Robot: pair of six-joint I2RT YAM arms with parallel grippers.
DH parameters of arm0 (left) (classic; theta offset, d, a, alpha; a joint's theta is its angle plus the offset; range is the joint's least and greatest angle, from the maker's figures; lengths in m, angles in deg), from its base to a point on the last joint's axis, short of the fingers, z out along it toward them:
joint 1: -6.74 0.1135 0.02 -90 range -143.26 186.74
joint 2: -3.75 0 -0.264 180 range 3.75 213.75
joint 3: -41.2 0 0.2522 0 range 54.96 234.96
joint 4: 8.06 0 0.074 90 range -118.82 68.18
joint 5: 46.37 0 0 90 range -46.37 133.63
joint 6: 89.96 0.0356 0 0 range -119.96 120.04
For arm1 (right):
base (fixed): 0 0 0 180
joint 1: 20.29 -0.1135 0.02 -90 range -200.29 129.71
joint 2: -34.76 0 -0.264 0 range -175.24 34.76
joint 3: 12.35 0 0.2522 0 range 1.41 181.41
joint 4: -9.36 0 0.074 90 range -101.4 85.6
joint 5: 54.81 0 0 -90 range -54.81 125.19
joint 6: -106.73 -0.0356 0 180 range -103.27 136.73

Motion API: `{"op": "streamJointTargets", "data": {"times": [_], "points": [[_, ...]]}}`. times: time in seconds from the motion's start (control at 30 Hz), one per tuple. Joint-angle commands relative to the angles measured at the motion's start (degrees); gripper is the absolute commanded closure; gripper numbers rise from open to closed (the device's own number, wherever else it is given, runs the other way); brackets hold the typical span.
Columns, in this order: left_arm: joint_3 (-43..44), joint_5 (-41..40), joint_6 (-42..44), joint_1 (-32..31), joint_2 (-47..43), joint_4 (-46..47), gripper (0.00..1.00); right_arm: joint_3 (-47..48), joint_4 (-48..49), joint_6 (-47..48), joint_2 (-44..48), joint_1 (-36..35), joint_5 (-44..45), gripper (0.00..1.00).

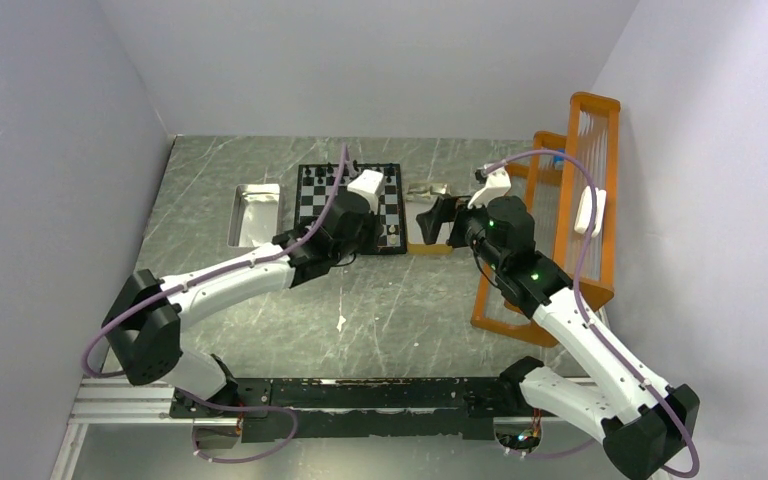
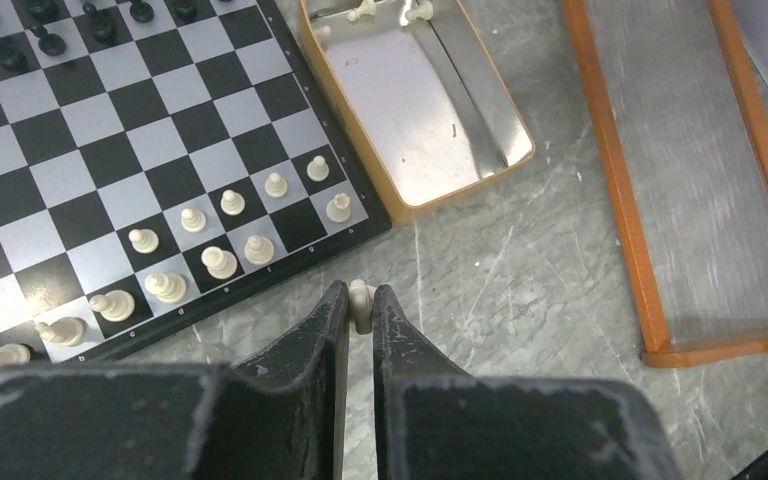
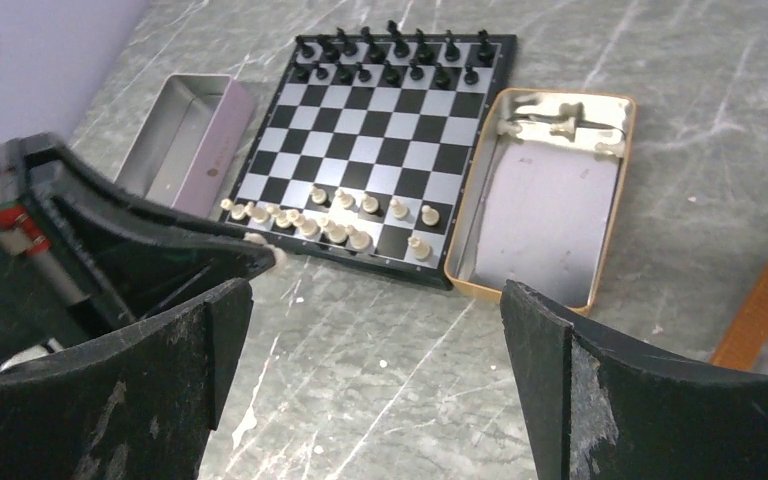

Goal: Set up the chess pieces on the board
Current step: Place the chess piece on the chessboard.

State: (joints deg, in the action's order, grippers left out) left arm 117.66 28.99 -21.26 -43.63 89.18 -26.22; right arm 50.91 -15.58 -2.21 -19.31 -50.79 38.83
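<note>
Nearby, touching the board's right edge, lies a tan tray with a few cream pieces at its far end. A silvery tray sits on the board's left, and an orange rack stands farther right. The left gripper pinches a cream piece just off the board's near edge. The right gripper hangs spread wide and empty. Black pieces fill the far rows. From above, the left arm hides much of the board, and the pinched piece's kind is unclear.

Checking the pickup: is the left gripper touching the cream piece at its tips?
Touching. The left wrist view shows the left gripper closed on the cream piece, with no gap on either side.
</note>
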Motion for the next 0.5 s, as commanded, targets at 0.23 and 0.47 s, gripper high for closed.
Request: {"op": "streamJointTargets", "data": {"times": [0.23,0.47], "points": [[-6.86,-15.10,2.33,-5.33,-0.09,10.13,0.94,-2.84,-0.18,-4.77,2.47,-0.19,11.65,0.00],[-5.30,-16.37,2.59,-5.35,5.50,12.96,0.94,-4.48,0.88,-3.56,7.26,-0.18,10.77,0.00]]}}
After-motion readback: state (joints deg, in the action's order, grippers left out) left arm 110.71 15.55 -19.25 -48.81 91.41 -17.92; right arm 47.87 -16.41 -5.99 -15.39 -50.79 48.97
